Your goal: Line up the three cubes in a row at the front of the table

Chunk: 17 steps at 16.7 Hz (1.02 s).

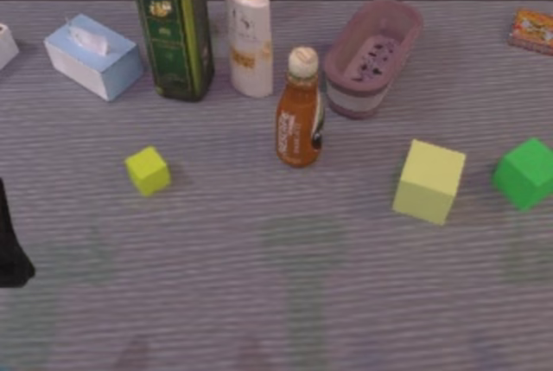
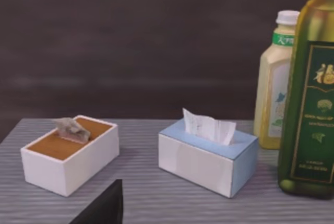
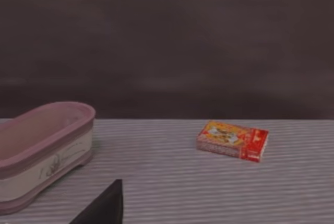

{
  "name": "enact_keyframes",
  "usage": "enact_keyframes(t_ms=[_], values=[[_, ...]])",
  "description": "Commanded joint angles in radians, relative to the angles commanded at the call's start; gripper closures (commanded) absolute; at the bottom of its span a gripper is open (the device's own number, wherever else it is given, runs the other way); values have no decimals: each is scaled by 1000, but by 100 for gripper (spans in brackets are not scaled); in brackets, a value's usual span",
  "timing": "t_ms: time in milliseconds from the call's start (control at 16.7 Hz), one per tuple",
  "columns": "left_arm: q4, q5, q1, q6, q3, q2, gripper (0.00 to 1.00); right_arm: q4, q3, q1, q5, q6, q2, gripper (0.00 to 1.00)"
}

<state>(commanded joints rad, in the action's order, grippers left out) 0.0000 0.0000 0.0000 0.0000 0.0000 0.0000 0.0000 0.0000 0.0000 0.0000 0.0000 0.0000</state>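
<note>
Three plain matte cubes sit apart on the ribbed grey-lavender table (image 1: 259, 276). Taking the orange-brown sauce bottle (image 1: 299, 111) as landmark: the small yellow-green cube (image 1: 148, 170) lies well to its left and slightly nearer the front edge; the largest, pale yellow cube (image 1: 429, 182) lies to its right and a little forward, turned slightly askew; the mid-sized bright green cube (image 1: 524, 173) lies farther right again, near the table's right edge. None of them touch.

Behind the sauce bottle and to its left stand a white lotion bottle (image 1: 249, 34) and a dark green oil bottle (image 1: 172, 25), with a light blue tissue box (image 1: 93, 55) farther left. Just right of the sauce bottle is a mauve oval tub (image 1: 373, 56), and far to the right, at the back, a red-orange packet (image 1: 530, 30).

The top view shows only a dark part of my left arm (image 1: 12, 241) at the table's left edge, well left of the sauce bottle; my right arm is outside it. The left wrist view adds a white box with a brown top (image 2: 70, 153), which the top view cuts off at its edge. The right wrist view shows the tub's side wall and the packet lying flat. Each wrist view shows just a dark sliver of its gripper, so I cannot tell whether either is apart or together.
</note>
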Motion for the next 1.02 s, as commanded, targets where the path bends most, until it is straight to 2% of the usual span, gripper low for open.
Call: enact_keyframes(t_ms=[240,480,720,1020], values=[[-17,-1,-3,9,30,30,0,0,0,0,0,0,0,0],[-123,-3,-26,70,205,219,0,0,0,0,0,0,0,0],[-305,-3,-69,177,483,557,0,0,0,0,0,0,0,0],[-589,-1,-135,345,904,1099,0,0,0,0,0,0,0,0]])
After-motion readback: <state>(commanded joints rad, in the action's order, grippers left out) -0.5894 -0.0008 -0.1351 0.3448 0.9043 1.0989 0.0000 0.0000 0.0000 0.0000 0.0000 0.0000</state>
